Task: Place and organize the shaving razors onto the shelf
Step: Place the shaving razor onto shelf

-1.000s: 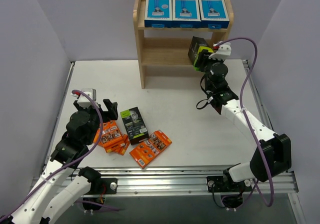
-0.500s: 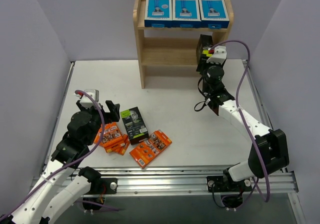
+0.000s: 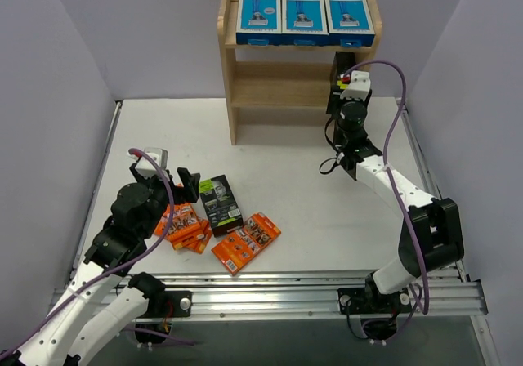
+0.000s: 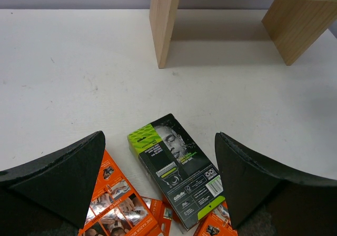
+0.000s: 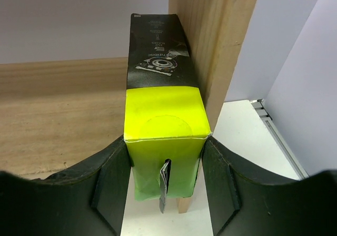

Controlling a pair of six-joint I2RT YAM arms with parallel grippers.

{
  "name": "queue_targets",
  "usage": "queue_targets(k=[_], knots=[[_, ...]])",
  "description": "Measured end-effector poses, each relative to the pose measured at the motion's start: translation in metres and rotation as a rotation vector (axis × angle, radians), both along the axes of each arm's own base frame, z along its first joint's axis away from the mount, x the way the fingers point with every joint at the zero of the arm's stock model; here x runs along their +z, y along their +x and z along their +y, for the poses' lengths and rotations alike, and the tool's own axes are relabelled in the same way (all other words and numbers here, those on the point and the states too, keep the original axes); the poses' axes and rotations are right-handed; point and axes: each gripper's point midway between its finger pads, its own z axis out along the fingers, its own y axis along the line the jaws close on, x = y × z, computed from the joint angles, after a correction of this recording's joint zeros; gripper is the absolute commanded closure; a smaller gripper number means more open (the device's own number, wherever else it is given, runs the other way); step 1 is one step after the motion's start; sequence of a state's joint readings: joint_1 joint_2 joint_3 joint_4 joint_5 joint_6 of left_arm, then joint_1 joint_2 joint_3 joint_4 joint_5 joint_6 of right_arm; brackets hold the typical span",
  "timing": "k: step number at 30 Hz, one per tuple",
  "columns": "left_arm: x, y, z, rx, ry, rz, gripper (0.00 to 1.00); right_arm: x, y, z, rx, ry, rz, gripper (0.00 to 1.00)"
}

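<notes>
The wooden shelf (image 3: 231,96) stands at the back with three blue-and-white razor boxes (image 3: 304,16) on its top tier. My right gripper (image 5: 164,167) is shut on a black-and-lime razor box (image 5: 163,120), which reaches in over a lower tier board (image 5: 58,99) beside the right side panel (image 5: 221,36). Its lime end sticks out past the front edge. On the table lie another black-and-lime box (image 4: 176,167) and several orange packs (image 4: 113,204). My left gripper (image 4: 158,137) hangs open above that box, touching nothing.
In the top view the pile of orange packs (image 3: 181,223) and the lying box (image 3: 220,203) sit near the left arm's gripper (image 3: 176,180). Grey walls close in both sides. A metal rail (image 3: 327,288) runs along the near edge.
My right gripper has carried its box down and slightly right, beside the shelf's right side panel, turning it a little. The left gripper has crept a little toward the pile.
</notes>
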State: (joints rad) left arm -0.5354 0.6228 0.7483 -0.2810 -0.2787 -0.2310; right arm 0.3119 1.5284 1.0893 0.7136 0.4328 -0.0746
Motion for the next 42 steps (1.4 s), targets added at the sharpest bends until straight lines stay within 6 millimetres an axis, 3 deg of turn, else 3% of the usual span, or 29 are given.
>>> queue_targets(k=[24,42], knots=[[0.007,-0.006,-0.002,-0.022,-0.005,-0.025,0.06,0.002,0.032,-0.004,0.016,-0.01,0.021,0.98],[0.007,-0.008,-0.006,-0.056,0.004,-0.029,0.06,0.0,0.042,-0.008,0.032,-0.013,0.025,0.83]])
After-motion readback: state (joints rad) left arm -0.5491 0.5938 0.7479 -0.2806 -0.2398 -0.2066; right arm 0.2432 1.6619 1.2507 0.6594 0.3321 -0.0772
